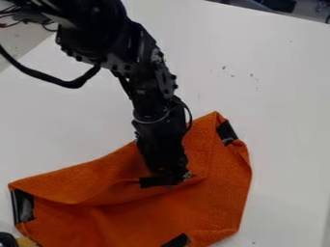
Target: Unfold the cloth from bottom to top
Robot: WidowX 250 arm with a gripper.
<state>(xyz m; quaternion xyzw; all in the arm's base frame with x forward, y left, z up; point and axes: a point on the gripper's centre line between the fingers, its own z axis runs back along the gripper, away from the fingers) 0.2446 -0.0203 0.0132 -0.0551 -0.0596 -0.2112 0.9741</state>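
— Nearest, lower left?
— Yellow thing (26,242), beside the rumpled, partly folded orange cloth (216,198) on the white worktop (283,111).
— And the end effector (172,177)?
— At the cloth's fold; spread or pinching, I can't tell.

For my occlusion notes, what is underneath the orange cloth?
The white table shows beyond the upper and right edges of the orange cloth and likely continues beneath; anything else under there is covered.
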